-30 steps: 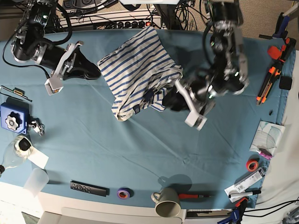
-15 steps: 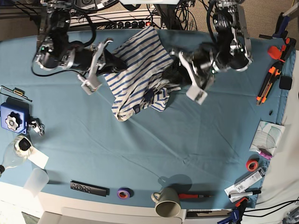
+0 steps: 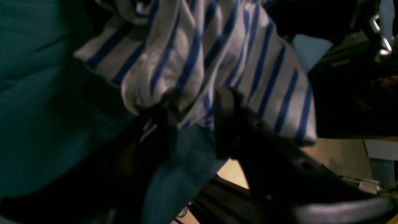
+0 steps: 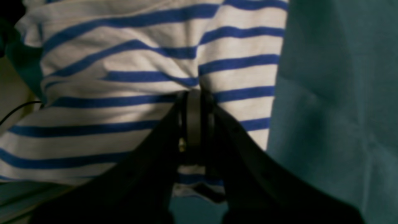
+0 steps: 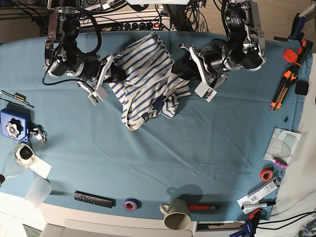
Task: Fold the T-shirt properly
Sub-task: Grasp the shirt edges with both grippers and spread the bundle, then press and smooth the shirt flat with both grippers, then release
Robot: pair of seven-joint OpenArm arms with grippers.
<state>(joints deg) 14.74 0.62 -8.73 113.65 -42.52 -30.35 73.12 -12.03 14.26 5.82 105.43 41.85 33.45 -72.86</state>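
Note:
The white, blue-striped T-shirt (image 5: pixel 145 79) lies crumpled on the teal table cloth (image 5: pixel 197 148) at the back middle. My right gripper (image 5: pixel 117 74) is at the shirt's left edge. In the right wrist view it (image 4: pixel 194 96) is shut, with a pucker of striped T-shirt (image 4: pixel 124 77) pinched at its tips. My left gripper (image 5: pixel 174 69) is at the shirt's right edge. In the left wrist view it (image 3: pixel 194 105) stands open, its dark fingers (image 3: pixel 228 124) apart, and the hem of the T-shirt (image 3: pixel 217 56) lies just at the tips.
Along the front edge are a mug (image 5: pixel 176 213), a red screwdriver (image 5: pixel 202 207), a purple tape roll (image 5: pixel 131 204) and a remote (image 5: pixel 94 199). A blue device (image 5: pixel 12 126) sits far left. Orange-black tools (image 5: pixel 284 86) lie far right. A power strip (image 5: pixel 140 22) and cables run behind the table.
The right arm moved down at the shirt's left edge. The left arm moved up and back to the shirt's right edge. The shirt is more bunched.

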